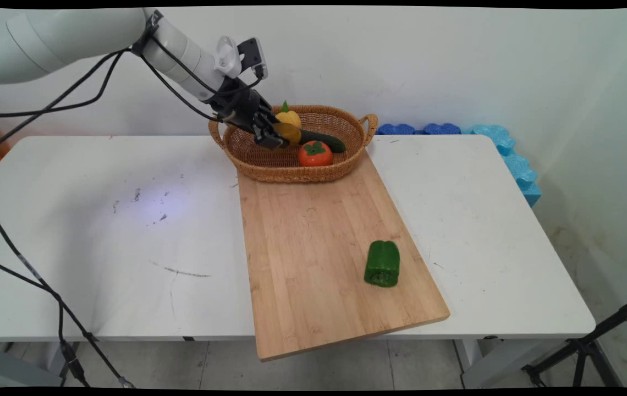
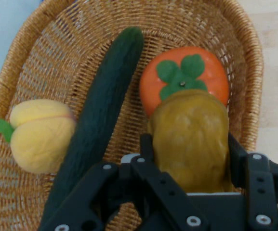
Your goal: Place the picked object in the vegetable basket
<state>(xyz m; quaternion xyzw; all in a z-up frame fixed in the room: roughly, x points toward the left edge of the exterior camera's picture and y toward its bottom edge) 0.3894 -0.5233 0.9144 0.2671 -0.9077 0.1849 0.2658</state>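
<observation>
Lumpy ochre potato [image 2: 191,139] clamped in gripper [image 2: 189,166] above woven wicker basket [image 2: 28,62].

No lettering, label, brand or number can be read in either view: not on the arm, the basket [image 1: 291,170], the wooden board [image 1: 313,247], the produce, or the blue foam pieces [image 1: 511,159] beyond the surface.
</observation>
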